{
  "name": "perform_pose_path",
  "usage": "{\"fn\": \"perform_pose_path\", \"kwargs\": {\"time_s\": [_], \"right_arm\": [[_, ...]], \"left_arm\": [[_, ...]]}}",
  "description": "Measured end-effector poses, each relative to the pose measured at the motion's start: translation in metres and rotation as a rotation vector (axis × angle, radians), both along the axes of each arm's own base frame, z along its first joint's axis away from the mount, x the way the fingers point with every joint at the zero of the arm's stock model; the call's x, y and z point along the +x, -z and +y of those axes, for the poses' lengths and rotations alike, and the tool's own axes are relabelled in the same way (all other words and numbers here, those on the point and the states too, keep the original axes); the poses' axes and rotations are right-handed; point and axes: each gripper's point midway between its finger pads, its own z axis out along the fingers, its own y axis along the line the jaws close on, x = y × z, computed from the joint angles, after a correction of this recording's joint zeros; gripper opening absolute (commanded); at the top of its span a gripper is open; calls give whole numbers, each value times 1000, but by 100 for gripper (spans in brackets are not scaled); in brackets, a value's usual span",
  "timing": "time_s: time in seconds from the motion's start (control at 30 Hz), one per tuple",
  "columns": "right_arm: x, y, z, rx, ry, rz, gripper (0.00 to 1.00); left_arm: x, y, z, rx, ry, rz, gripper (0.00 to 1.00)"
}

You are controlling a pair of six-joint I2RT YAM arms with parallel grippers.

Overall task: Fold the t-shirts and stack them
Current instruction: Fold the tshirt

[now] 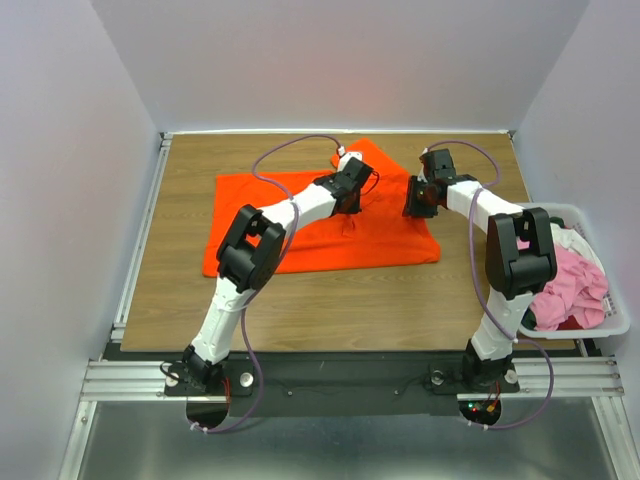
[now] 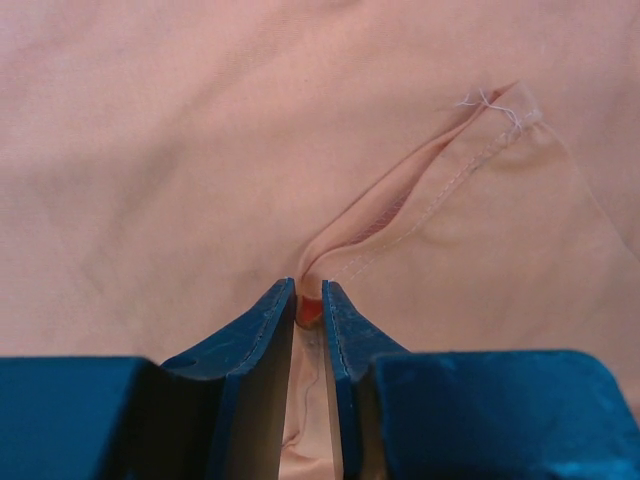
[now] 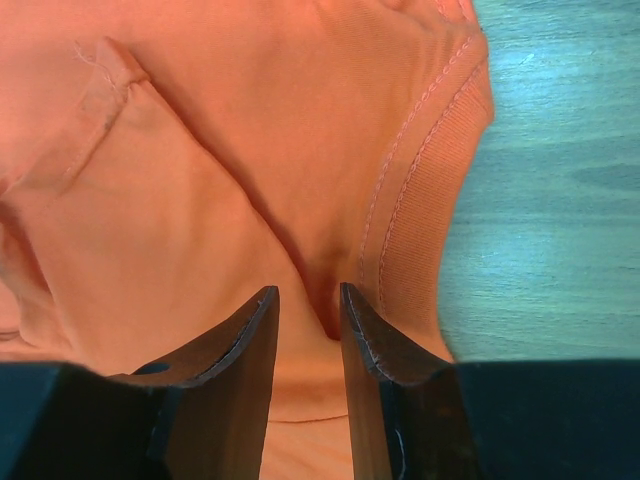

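Pale walls [image 1: 350, 60] box in a wood-grain bench [image 1: 330, 310] edged with metal rails [image 1: 140, 230]. An orange t-shirt [image 1: 390, 240] lies spread across the far middle of the bench, seen from overhead. Its long axis runs from 9 o'clock to 3 o'clock, and one lobe of cloth pokes toward 12 o'clock.

The left end effector [image 1: 352, 200] is down on the shirt's upper middle. In its wrist view [image 2: 309, 300] the fingers stand nearly together, pinching a small raised fold of cloth; a stitched hem [image 2: 440, 190] trails off toward 1 o'clock.

The right end effector [image 1: 418, 197] sits at the shirt's 3 o'clock edge. In its wrist view [image 3: 308, 295] the fingers are partly closed with a bunched crease of orange cloth drawn between them, and the ribbed collar band [image 3: 420, 170] lies just beside them at 1 o'clock.

At 4 o'clock on the bench, a white bin [image 1: 595, 327] holds a pink t-shirt [image 1: 575, 280] among other garments.
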Motion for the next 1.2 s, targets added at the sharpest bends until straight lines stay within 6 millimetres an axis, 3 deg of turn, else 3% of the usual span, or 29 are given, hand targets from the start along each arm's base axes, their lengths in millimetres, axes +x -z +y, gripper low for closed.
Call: {"fn": "perform_pose_path", "kwargs": {"time_s": [0.27, 0.53, 0.73, 0.9, 1.0, 1.2], "right_arm": [[1, 0, -2, -11, 7, -2, 37], [-4, 6, -4, -18, 10, 15, 37], [-4, 7, -4, -18, 10, 15, 37], [-3, 5, -3, -17, 8, 10, 37], [2, -2, 0, -5, -5, -5, 36], [21, -27, 13, 53, -37, -67, 29]], "left_arm": [[6, 3, 11, 19, -15, -3, 27], [3, 25, 30, 43, -49, 21, 29], [2, 18, 37, 29, -71, 12, 48], [2, -1, 35, -7, -81, -7, 53], [2, -23, 31, -51, -85, -29, 53], [-3, -68, 19, -166, -66, -61, 38]]}}
